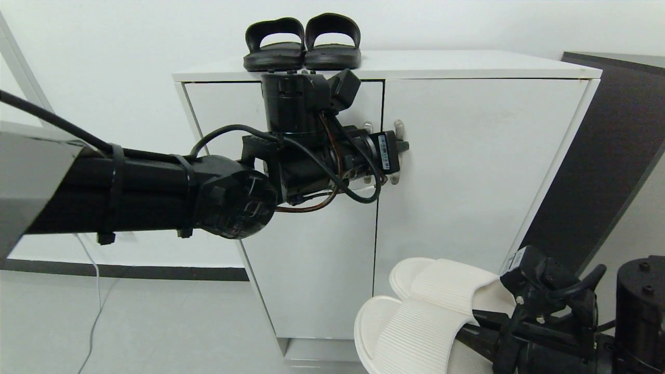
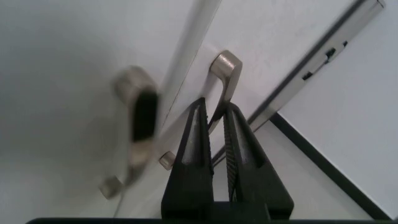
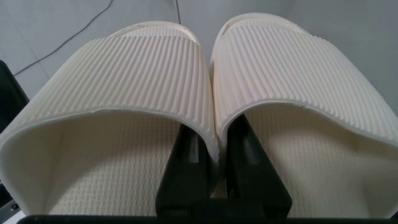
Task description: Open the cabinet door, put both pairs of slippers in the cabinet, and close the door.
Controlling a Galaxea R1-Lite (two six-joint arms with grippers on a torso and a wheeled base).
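A white two-door cabinet (image 1: 467, 156) stands ahead with both doors looking closed. A pair of black slippers (image 1: 303, 44) sits on its top. My left gripper (image 1: 401, 148) is at the metal handles in the middle, shut on the right door's handle (image 2: 225, 65), whose bar runs between the fingers (image 2: 198, 143). The left door's handle (image 2: 140, 118) is just beside it. Low at the right, my right gripper (image 3: 216, 155) is shut on a pair of white ribbed slippers (image 1: 421, 311), one finger inside each, pinching their inner walls (image 3: 211, 118) together in front of the right door's lower part.
A dark panel (image 1: 597, 182) leans along the cabinet's right side. A thin cable (image 1: 96, 311) trails over the grey floor at the left, under the white wall. Open floor lies left of the cabinet.
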